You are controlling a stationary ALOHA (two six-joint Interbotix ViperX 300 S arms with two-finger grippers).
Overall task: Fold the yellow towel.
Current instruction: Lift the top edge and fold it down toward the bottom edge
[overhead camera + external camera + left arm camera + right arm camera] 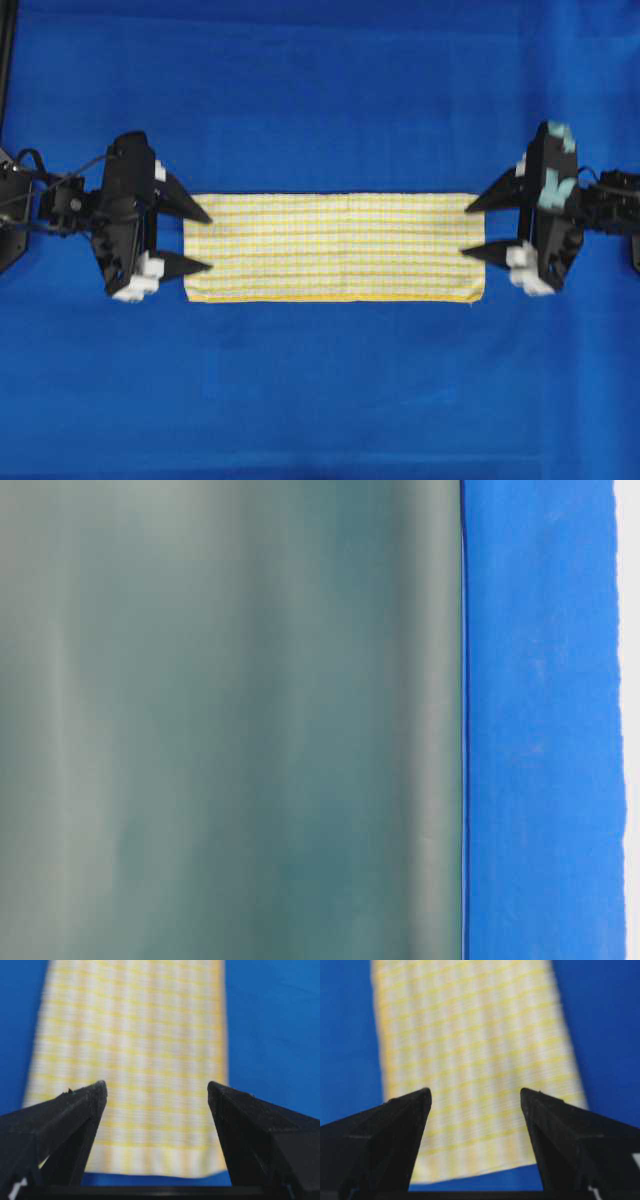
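Overhead, yellow towel [335,247] flat on blue cloth surface [320,400]; both end effectors spread.

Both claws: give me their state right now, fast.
Left claw: open, holding nothing, at the yellow towel's left end.
Right claw: open, holding nothing, at its right end.

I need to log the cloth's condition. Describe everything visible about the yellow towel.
The yellow towel is a thin woven cloth, white with fine yellow checks and a yellow hem along its near long edge. It lies flat as a long narrow strip on the blue surface, apparently already folded lengthwise. The open left gripper and open right gripper sit at its short ends, neither holding it.
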